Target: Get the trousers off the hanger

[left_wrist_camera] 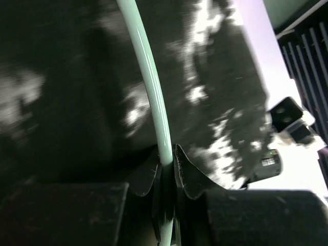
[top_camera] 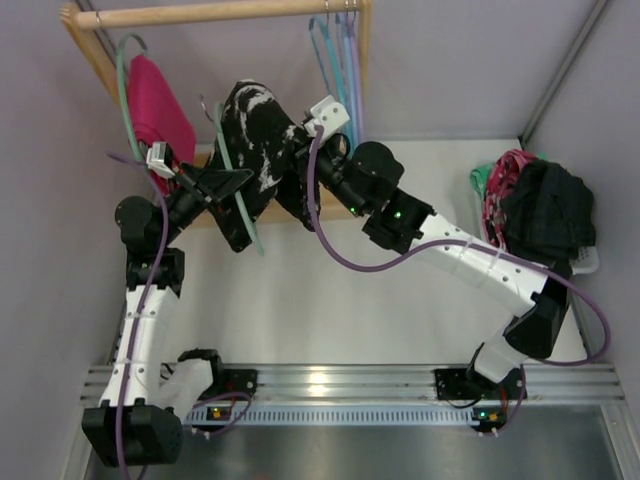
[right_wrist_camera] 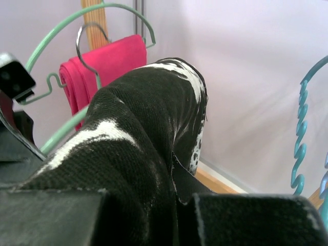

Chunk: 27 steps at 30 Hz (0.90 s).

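Observation:
The trousers (top_camera: 255, 150), black with white splotches, drape over the mint-green hanger (top_camera: 232, 175) in the middle of the top view. My left gripper (top_camera: 232, 183) is shut on the hanger's thin bar (left_wrist_camera: 154, 97), with the trousers (left_wrist_camera: 215, 72) right behind it. My right gripper (top_camera: 300, 160) is shut on the trousers (right_wrist_camera: 138, 154) from the right side; the cloth covers its left finger. The hanger also shows in the right wrist view (right_wrist_camera: 64, 130). Its hook is visible.
A wooden rail (top_camera: 220, 12) runs across the back. A magenta garment (top_camera: 158, 110) hangs on another green hanger at the left, and blue and lilac hangers (top_camera: 338, 60) hang at the right. A pile of clothes (top_camera: 535, 215) lies at the right edge.

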Each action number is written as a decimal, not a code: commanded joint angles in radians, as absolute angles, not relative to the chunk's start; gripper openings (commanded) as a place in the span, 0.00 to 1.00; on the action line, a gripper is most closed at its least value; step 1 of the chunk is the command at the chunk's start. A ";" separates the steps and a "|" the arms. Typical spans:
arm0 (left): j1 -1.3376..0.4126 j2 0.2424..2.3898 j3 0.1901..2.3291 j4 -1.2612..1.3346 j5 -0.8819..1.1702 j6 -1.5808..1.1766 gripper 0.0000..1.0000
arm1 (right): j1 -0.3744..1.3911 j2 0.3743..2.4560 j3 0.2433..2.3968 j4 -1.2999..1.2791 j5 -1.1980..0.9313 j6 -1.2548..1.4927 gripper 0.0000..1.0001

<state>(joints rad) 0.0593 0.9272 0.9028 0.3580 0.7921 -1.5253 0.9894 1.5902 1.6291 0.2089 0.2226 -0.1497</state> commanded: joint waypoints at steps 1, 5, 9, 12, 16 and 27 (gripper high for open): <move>0.067 0.893 0.874 0.348 0.790 -1.431 0.00 | 0.971 1.457 1.789 0.391 0.224 -0.092 0.00; 0.067 0.877 0.847 0.316 0.790 -1.398 0.00 | 0.973 1.440 1.827 0.387 0.241 -0.086 0.00; 0.067 0.867 0.822 0.288 0.795 -1.378 0.00 | 0.971 1.424 1.851 0.388 0.268 -0.100 0.00; 0.067 0.865 0.804 0.273 0.805 -1.358 0.00 | 0.968 1.405 1.856 0.400 0.281 -0.112 0.00; 0.069 0.859 0.775 0.258 0.818 -1.330 0.00 | 0.965 1.382 1.888 0.396 0.302 -0.130 0.00; 0.067 0.828 0.764 0.255 0.845 -1.290 0.00 | 0.887 1.178 1.861 0.361 0.371 -0.227 0.00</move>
